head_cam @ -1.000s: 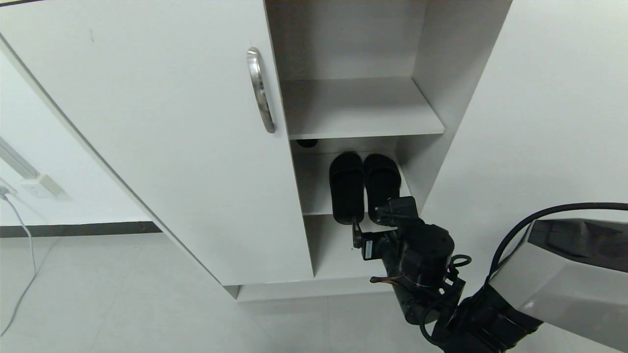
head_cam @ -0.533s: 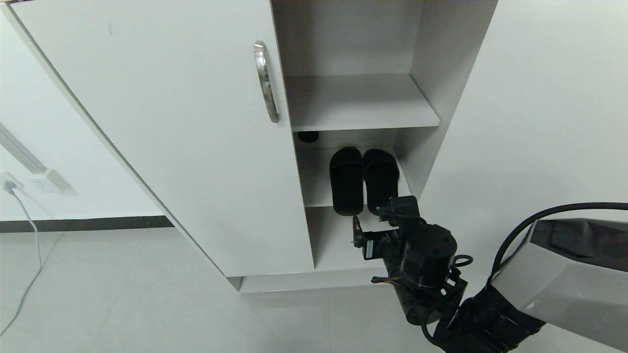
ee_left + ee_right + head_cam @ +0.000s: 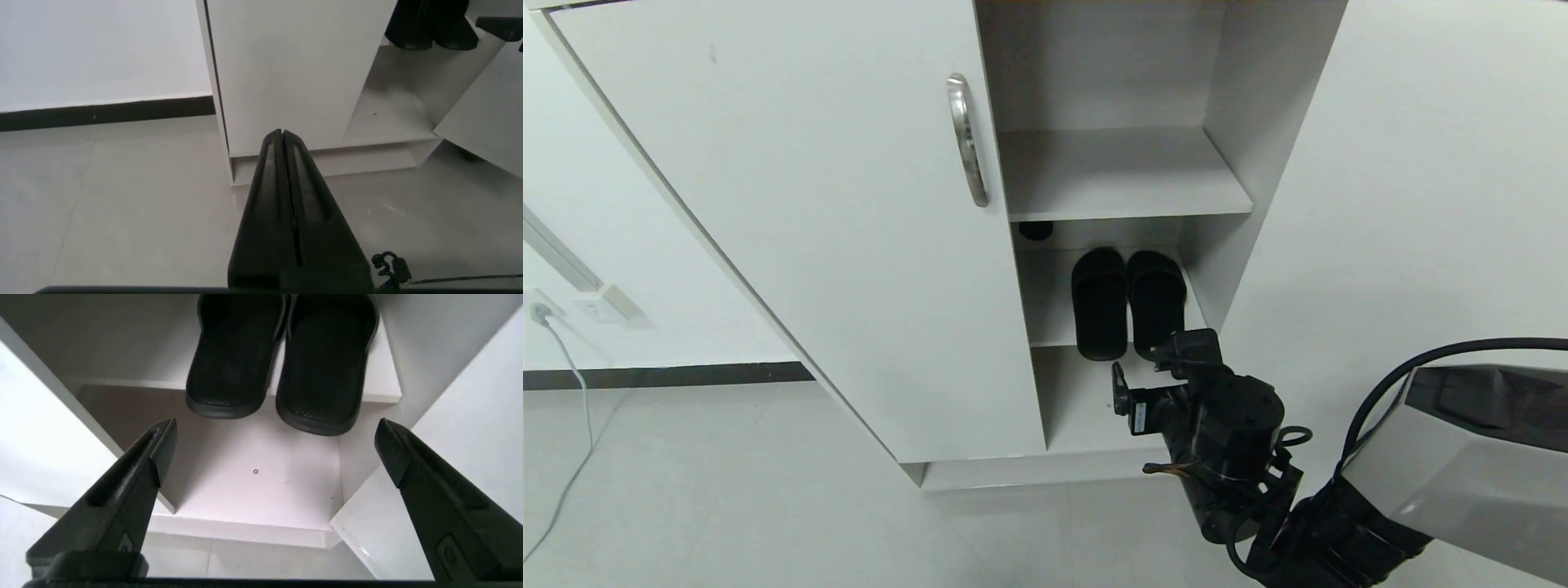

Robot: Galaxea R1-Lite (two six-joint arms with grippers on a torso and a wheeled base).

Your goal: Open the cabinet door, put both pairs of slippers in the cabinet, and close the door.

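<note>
While the cabinet door [image 3: 809, 204] stands swung wide open on the robot's right and the left door is shut, its curved metal handle [image 3: 966, 139] at the free edge, the inside of the white cabinet [image 3: 1258, 122] is laid bare in three levels. The upper shelf [image 3: 1119, 171] carries nothing. On the middle shelf [image 3: 1045, 302] lies a pair of black slippers [image 3: 1127, 302], side by side and touching, toes toward the back, heels hanging a little over the shelf's front edge. A dark round spot [image 3: 1035, 230] shows at the back, just under the upper shelf; what it is cannot be told. Below the slippers is the bottom compartment [image 3: 1078, 408].

The right gripper [image 3: 1147, 367] hovers just in front of the cabinet opening, at the height of the slipper heels and slightly below them. In the right wrist view this gripper [image 3: 274, 469] has its jaws spread wide and released, grasping nothing, with the slippers [image 3: 278, 351] between and beyond its fingers [image 3: 139, 482].

The left gripper [image 3: 282, 139] is held low over the tiled floor [image 3: 122, 212], well apart from the cabinet, its two fingers pressed flat together with nothing between them.

To the robot's left, a wall socket with a cable [image 3: 539, 314] sits above a dark baseboard [image 3: 662, 374].
</note>
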